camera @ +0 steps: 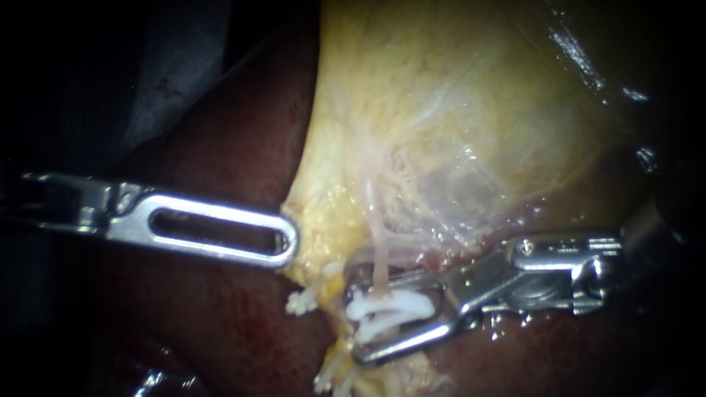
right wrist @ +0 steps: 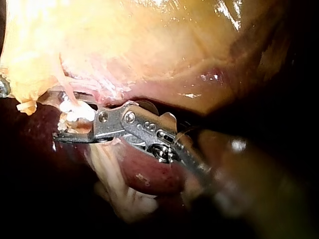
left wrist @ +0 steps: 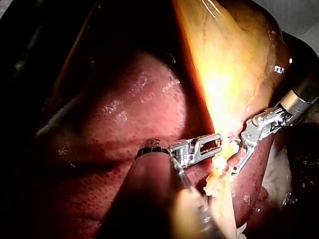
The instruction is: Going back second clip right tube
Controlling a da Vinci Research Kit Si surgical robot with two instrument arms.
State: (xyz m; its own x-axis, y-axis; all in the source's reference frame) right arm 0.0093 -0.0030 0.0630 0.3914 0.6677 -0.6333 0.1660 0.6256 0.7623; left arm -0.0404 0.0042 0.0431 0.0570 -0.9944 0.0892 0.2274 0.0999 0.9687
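The pale yellow gallbladder lies over the dark red liver. A thin pinkish tube runs down from it to white clips. My right instrument comes in from the right, and its jaws stand open around the clips and tube. In the right wrist view the clips sit between the open jaws of that instrument. My left instrument shows one slotted jaw flat-on, its tip shut on the gallbladder's lower left edge, as also shown in the left wrist view.
Pale frayed strands hang from the gallbladder's edge to the left of the clips, and more lie below them. Liver surrounds the site on the left and below. The left wrist view shows the right instrument close ahead of the left one.
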